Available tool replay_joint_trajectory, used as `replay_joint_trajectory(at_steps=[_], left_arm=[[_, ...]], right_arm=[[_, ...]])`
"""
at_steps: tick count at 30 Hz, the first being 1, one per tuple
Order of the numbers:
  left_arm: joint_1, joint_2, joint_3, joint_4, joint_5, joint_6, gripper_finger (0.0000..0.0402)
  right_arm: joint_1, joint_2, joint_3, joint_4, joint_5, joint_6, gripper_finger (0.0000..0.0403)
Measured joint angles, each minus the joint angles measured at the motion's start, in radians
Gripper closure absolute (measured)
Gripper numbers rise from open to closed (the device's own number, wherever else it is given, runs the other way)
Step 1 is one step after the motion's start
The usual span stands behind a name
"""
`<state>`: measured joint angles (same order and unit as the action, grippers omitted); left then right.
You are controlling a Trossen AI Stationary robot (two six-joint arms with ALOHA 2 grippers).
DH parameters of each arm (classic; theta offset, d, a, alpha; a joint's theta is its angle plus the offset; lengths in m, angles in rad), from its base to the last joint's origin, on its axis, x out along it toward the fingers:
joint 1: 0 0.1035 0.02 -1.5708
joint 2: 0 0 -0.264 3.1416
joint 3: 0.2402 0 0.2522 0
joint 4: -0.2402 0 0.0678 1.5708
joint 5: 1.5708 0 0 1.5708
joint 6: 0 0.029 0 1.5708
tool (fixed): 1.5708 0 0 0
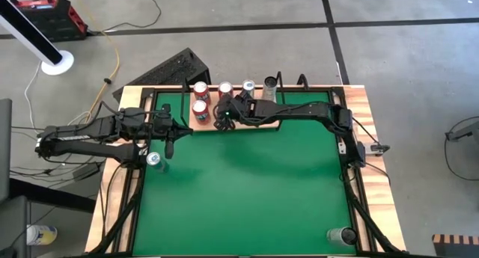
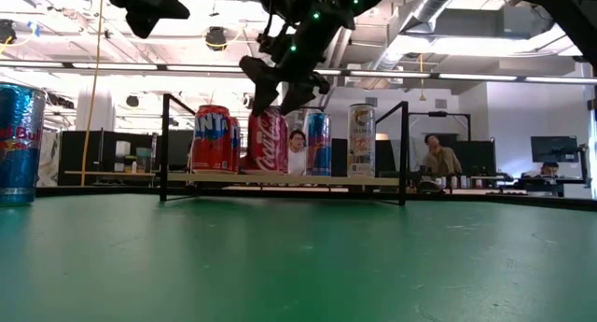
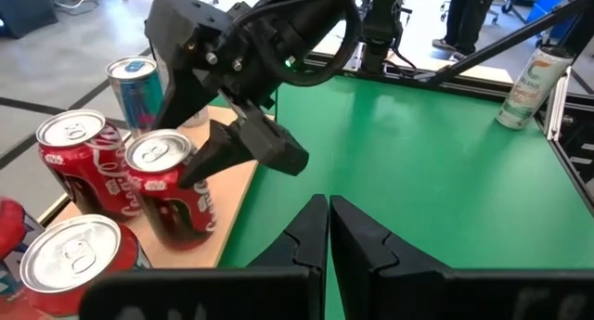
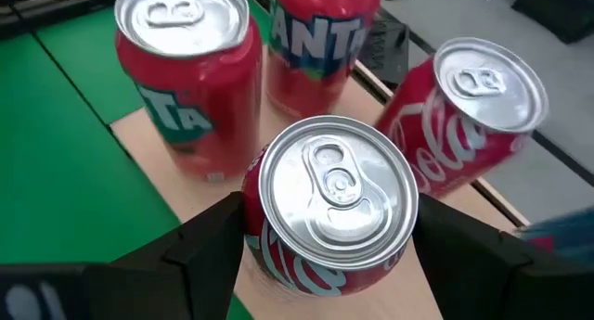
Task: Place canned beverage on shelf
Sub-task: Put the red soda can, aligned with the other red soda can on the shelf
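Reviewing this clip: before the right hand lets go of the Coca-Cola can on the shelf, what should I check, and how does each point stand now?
1. Red Coca-Cola aluminium can upright: ok.
2. Can over the small light-wood shelf board, not the green table: ok.
3. Can base resting on the board: cannot tell.
4. Right hand fingers on both sides of the can: ok.
5. Gap to the neighbouring red Fanta can: ok.
6. Left hand shut and waiting over the table, short of the shelf: ok.

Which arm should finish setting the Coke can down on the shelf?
Right. The right gripper already straddles the Coke can standing on the shelf. The left gripper is shut, away over the table.
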<state>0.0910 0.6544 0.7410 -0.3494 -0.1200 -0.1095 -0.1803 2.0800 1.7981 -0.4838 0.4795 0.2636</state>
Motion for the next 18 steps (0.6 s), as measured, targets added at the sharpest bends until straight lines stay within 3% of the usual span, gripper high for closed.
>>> replay_joint_trajectory(at_steps=[18], left_arm=[[0.000,0.000,0.000,-0.006,0.000,0.008,0.0402]], right_arm=[[-0.006,0.002,0.000,-0.009,0.039,0.001,0.0101]])
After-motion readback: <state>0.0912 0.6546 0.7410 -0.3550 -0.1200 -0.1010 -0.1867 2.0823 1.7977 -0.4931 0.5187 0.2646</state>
